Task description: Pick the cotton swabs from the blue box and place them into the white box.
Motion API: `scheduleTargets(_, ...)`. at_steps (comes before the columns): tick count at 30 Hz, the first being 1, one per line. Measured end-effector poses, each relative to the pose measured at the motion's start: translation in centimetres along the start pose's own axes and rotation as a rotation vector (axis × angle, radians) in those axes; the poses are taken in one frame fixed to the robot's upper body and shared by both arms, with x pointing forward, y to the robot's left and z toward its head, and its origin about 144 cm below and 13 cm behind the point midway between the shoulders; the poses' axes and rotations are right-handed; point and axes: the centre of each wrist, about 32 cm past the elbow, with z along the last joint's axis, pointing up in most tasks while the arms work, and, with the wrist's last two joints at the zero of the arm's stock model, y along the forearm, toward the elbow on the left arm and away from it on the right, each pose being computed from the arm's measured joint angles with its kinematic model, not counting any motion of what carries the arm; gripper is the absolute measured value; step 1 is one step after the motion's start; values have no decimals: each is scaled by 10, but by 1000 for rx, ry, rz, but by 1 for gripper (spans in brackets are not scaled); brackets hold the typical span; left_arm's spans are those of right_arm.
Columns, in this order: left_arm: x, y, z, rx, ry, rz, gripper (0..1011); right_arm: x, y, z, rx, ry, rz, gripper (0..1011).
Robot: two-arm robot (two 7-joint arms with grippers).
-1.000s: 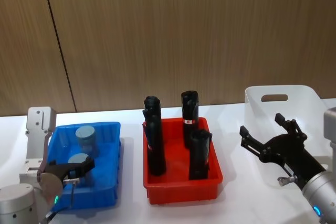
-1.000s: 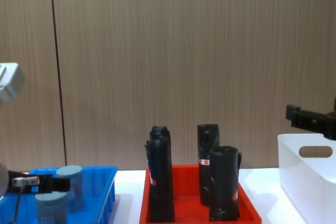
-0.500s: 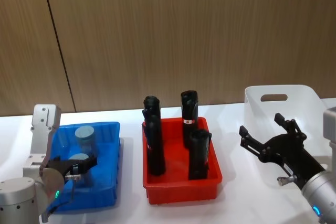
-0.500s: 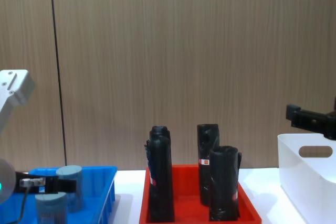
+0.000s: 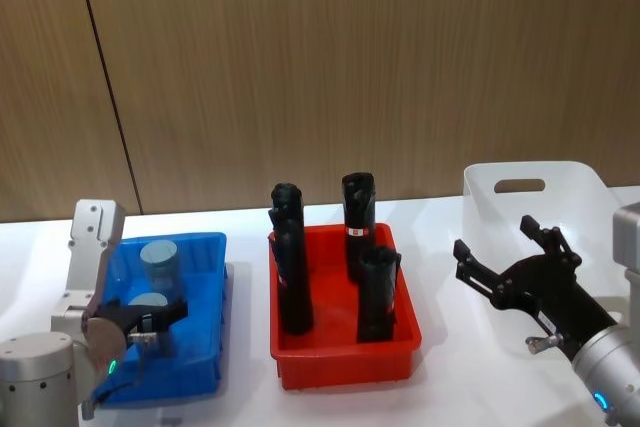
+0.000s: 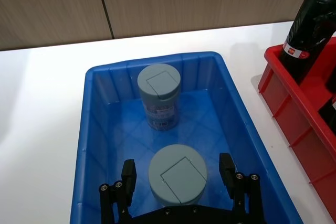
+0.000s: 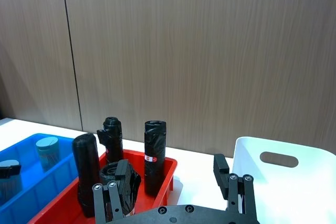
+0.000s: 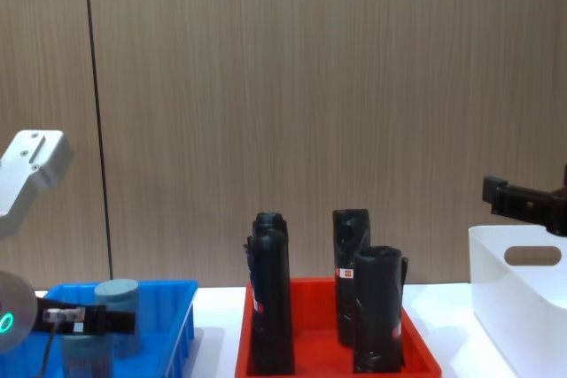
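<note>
Grasping step in hand, by judgement: the left gripper hangs inside the blue box, left of the red tray, its jaws spread wide to either side of the front tub of cotton swabs with a gap showing on both flanks, nothing gripped. To do it well: lower until the fingers bracket the clear wall below the lid, keep the tub centred between them, close squarely so the round body does not roll out, then lift straight up clear of the box wall before carrying across the red tray and its tall black rolls. Item, front tub: squat cylinder, dull grey-blue round lid with a square flap outline, standing upright, level with the red tray's front half. Item, rear tub: same lid, clear body with a label, upright, level with the red tray's back half, well apart from the fingers. Destination: white box, right of the red tray, oval handle slot in its wall. Right gripper: idle between red tray and white box, jaws spread, holding nothing.
</note>
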Motion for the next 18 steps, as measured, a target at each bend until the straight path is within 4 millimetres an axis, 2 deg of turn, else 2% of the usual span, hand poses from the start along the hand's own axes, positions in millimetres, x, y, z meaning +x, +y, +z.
scheduleTargets(13,1,-4,0,37,-3,13,1003,0,0,0,0,0,0,1002)
scheduleTargets(18,2,-4,-1,44,-4,18,904,0,0,0,0,0,0,1002)
